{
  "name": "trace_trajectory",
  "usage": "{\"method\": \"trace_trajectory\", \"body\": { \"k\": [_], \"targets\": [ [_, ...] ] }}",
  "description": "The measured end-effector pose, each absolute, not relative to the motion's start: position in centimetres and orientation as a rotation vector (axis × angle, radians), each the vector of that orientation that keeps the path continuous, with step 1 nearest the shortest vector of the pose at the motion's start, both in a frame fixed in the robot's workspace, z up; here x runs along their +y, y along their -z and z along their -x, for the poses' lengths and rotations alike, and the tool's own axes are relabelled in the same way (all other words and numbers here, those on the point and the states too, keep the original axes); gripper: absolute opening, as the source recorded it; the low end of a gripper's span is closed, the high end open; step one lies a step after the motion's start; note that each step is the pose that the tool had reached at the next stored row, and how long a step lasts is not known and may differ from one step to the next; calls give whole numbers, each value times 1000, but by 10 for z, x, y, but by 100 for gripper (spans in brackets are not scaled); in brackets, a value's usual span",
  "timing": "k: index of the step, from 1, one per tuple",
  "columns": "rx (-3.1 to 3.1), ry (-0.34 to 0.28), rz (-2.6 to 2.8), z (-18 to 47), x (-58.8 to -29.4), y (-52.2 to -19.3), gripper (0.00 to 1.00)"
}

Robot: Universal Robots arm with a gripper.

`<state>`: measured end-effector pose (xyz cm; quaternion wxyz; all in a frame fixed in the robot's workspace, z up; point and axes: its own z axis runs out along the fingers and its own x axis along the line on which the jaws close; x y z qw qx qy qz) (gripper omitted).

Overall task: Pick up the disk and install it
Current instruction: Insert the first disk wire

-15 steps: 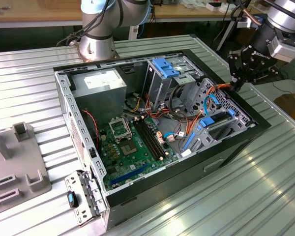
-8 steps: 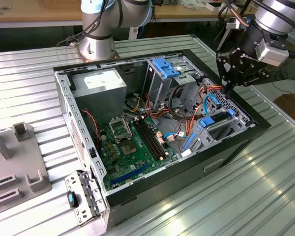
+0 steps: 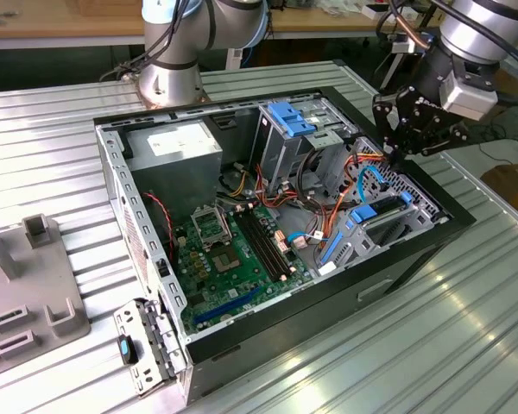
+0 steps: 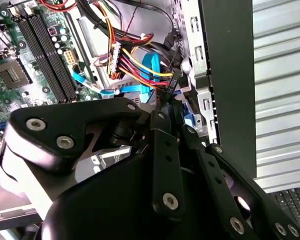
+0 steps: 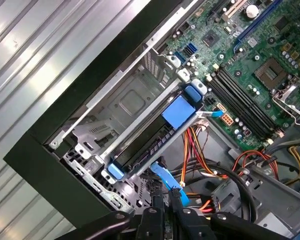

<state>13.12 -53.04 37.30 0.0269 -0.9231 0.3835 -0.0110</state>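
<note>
blue-framed disk (image 5: 150, 140) in drive bay (image 5: 130, 102), near gripper (image 5: 166, 200)

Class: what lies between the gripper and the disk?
In the first wrist view, a blue cable lies between the gripper and the disk, orange and yellow wires beside it.

Bright, even light; glare streaks the ribbed metal table (image 3: 449, 345); the computer case (image 3: 371, 293) interior is clearly visible
</note>
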Motion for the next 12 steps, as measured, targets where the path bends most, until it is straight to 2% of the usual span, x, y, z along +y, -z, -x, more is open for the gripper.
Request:
{"method": "trace_trajectory", "body": {
  "k": [12],
  "targets": [
    [1658, 48, 2610, -131, -530, -371, 16]
  ]
}}
